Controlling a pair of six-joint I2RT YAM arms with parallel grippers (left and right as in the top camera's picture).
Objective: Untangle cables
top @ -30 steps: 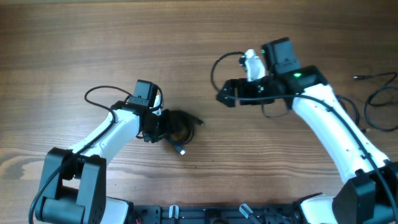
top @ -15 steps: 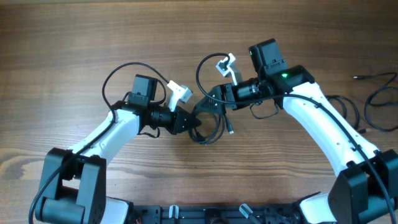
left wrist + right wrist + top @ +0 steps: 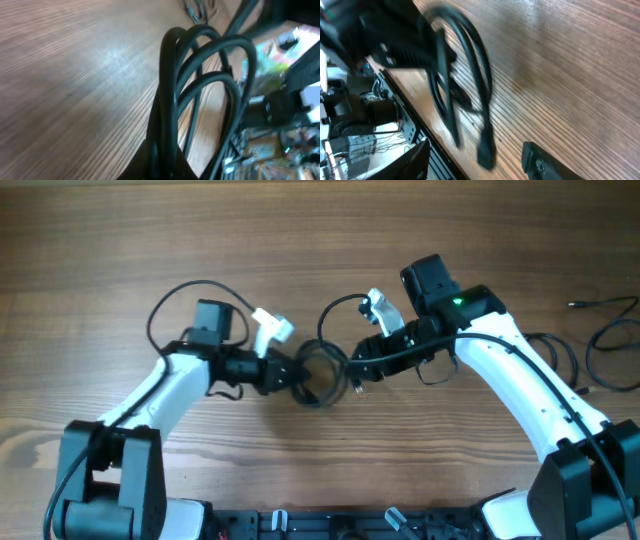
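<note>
The cables [image 3: 324, 376] are a small bundle of thin black loops hanging between my two grippers at the table's middle. My left gripper [image 3: 296, 374] is shut on the bundle; in the left wrist view the loops [image 3: 200, 85] rise straight out of its jaws [image 3: 167, 162]. My right gripper [image 3: 356, 373] is open at the bundle's right side. In the right wrist view a black plug end [image 3: 486, 146] dangles between its spread fingers [image 3: 477, 162], untouched, with the loops [image 3: 465, 70] just beyond.
More thin black cables [image 3: 603, 350] lie loose at the table's right edge, with a small plug [image 3: 576, 304] above them. A black rail [image 3: 350, 525] runs along the front edge. The arms' own thicker wires arc above each wrist.
My left gripper lifted the bundle off the table and carried it right. My right gripper swung toward the front edge, to the bundle's right side.
</note>
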